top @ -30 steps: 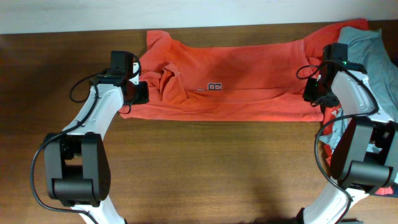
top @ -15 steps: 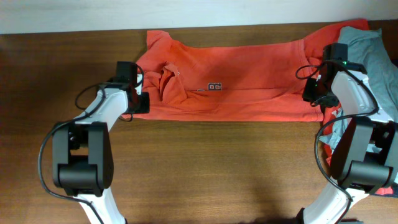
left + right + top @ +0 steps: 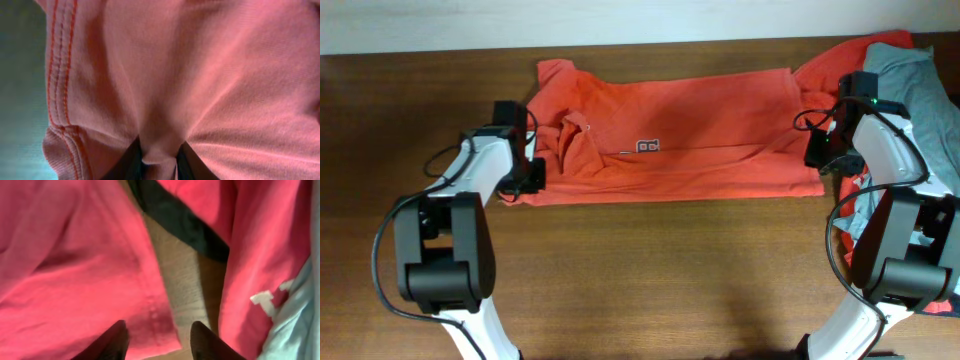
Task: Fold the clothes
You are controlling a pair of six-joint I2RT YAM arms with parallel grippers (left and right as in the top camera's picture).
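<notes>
Versus half a second earlier, the soft orange-red T-shirt [image 3: 710, 125] had slid left along the table as one piece. Its small dark chest print [image 3: 647, 146], both side edges and the bunched fold near the left end all sat further left in the overhead view. The left arm had swung outward with it. The left gripper [image 3: 159, 164] was clamped on the orange-red T-shirt's left edge: the left wrist view showed a ridge of cloth pinched between the two dark fingers, with the stitched hem just beside. The right gripper [image 3: 157, 339] had its fingers apart over the right hem corner with nothing pinched, and bare wood showed past the hem. Judged from this, the left side was dragging the shirt to reposition or straighten it while the right end went unheld. No fold had been made yet; the shirt lay lengthwise near the far edge, rumpled at the left. A light grey-blue T-shirt [image 3: 920, 90] sat heaped with a second orange-red garment [image 3: 825, 68] at the right end, partly under the right arm, both unfolded. The surface was a dark brown wooden table [image 3: 670, 270], smooth enough that cloth probably slid easily. Of the room, only a pale wall strip [image 3: 620, 20] showed behind.
</notes>
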